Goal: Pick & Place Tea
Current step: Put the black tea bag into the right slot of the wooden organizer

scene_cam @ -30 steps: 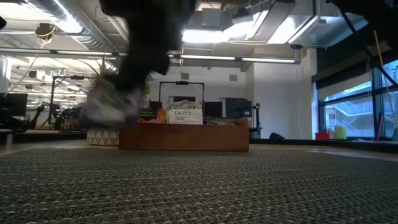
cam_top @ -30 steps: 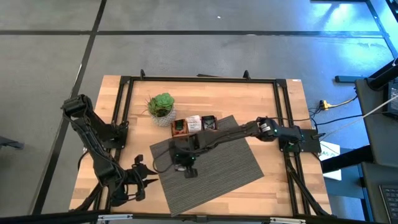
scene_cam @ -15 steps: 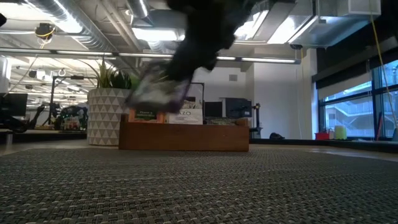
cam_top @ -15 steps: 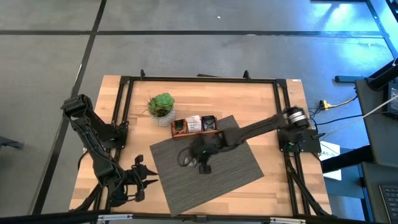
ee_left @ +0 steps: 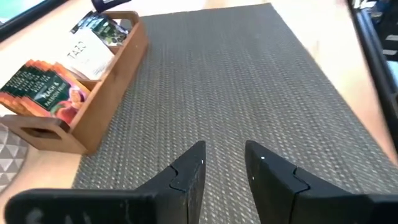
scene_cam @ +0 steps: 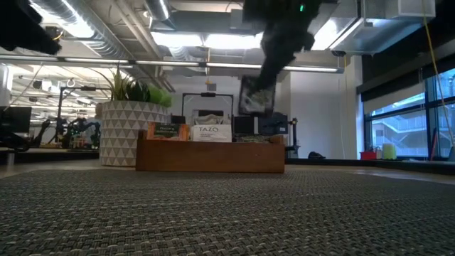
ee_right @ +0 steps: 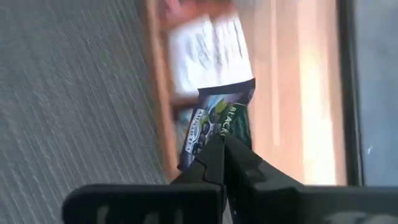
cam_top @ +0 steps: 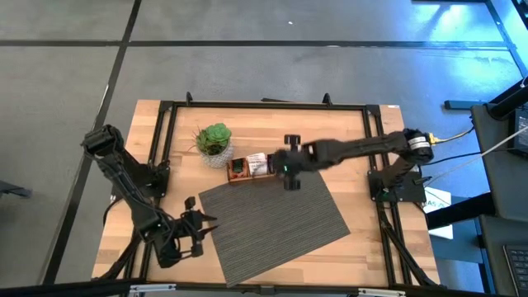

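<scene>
Right pincer pinches dark tea sachet above wooden tray, right compartment.

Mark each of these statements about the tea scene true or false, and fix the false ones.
1. The right gripper pinches a dark tea-bag sachet. True.
2. The brown wooden three-compartment tray sits on the grey woven mat. False: it stands on the bare tabletop just off the mat's far edge.
3. The left gripper holds an orange sachet. False: its fingers are apart and empty, over the mat.
4. The small green potted plant stands beside the tray's end. True.
5. The held sachet already lies inside the tray. False: it hangs in the air above the tray's end.
</scene>
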Robot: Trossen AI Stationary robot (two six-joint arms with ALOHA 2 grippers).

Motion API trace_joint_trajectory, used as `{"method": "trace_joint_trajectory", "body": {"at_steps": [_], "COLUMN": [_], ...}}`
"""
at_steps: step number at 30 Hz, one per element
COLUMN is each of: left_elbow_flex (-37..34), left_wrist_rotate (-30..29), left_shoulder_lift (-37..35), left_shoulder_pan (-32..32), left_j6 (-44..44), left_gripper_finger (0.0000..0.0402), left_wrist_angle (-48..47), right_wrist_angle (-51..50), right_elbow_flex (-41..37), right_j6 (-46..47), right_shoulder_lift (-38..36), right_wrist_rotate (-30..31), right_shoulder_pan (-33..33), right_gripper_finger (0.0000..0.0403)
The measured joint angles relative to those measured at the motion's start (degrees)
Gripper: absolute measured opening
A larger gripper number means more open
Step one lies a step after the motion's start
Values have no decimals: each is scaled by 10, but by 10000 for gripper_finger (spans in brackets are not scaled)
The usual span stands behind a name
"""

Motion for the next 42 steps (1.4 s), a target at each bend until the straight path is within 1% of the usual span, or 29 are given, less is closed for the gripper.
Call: {"method": "trace_joint_trajectory", "body": {"at_steps": [4, 7, 10, 12, 16, 25, 29, 35, 39, 42], "left_elbow_flex": [0, 0, 0, 0, 0, 0, 0, 0, 0, 0], "left_wrist_rotate": [22, 50, 79, 93, 95, 95, 95, 96, 96, 96], "left_shoulder_lift": [0, 0, 0, 0, 0, 0, 0, 0, 0, 0], "left_shoulder_pan": [25, 42, 54, 58, 63, 64, 64, 64, 64, 64], "left_j6": [12, 21, 21, 22, 22, 22, 22, 22, 22, 22], "left_gripper_finger": [109, 109, 109, 109, 109, 109, 109, 109, 109, 109], "left_wrist_angle": [-1, -2, -4, -4, -4, -2, -2, -2, -3, -3], "right_wrist_angle": [1, 0, 1, 11, 10, 15, 29, 40, 38, 35], "right_elbow_flex": [-1, -2, -2, -2, -2, -4, -4, -4, -4, -4], "right_j6": [-27, -45, -77, -96, -132, -178, -181, -178, -179, -178], "right_shoulder_lift": [7, 10, 16, 22, 35, 84, 105, 115, 115, 115], "right_wrist_rotate": [-65, -79, -119, -130, -135, -137, -137, -127, -119, -110], "right_shoulder_pan": [-50, -70, -82, -84, -82, -83, -83, -83, -83, -83], "right_gripper_finger": [4, 4, 4, 4, 4, 4, 4, 7, 21, 47]}}
